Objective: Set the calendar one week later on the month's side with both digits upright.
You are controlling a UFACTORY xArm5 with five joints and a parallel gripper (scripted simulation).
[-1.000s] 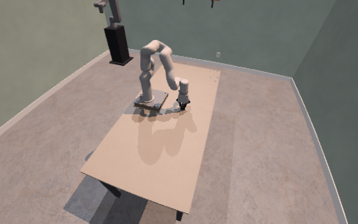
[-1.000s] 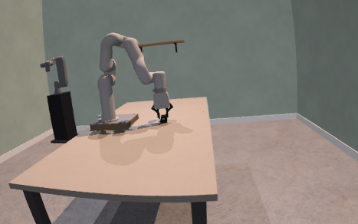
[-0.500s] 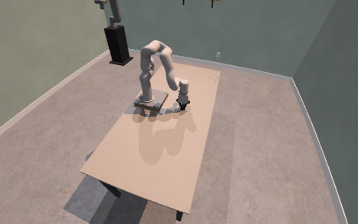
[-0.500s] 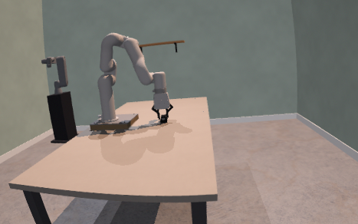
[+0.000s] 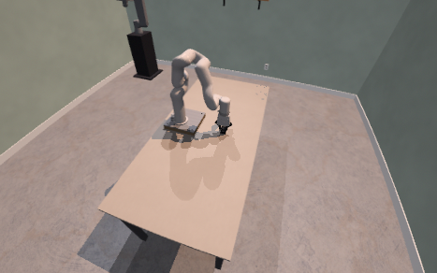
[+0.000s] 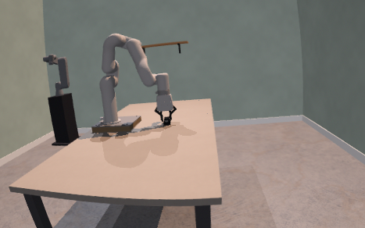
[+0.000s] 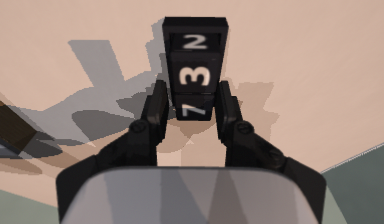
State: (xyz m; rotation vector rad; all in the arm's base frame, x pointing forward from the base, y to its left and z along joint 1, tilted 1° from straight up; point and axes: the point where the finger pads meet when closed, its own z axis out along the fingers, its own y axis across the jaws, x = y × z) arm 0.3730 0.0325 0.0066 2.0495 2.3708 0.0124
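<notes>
Two black fingers of the gripper (image 7: 193,90) reach forward from the grey housing at the bottom of the wrist view; they stand about half spread, one on each side of the nearest cube (image 7: 193,111), and grip nothing; whether the pads touch its side faces cannot be told; this cube shows a white 7 on its upper face, turned away from the camera; directly behind it, and touching it, a second cube (image 7: 194,76) shows a white 3, lying on its side in this view; both cubes sit in line within a black tray (image 7: 194,22), and another face of the second cube carries a white mark that reads as a sideways 2; the tray rests on the tan table (image 6: 136,168), close to the arm's base plate (image 6: 130,124) and on the half of the table nearer the back wall; in the exterior view the white arm (image 6: 110,78) arches up from the plate and bends down, with the gripper pointing straight at the table top; beyond the table a second, smaller arm stands on a black pedestal (image 6: 62,117) on the floor; a wooden shelf (image 6: 163,44) is fixed to the back wall.
</notes>
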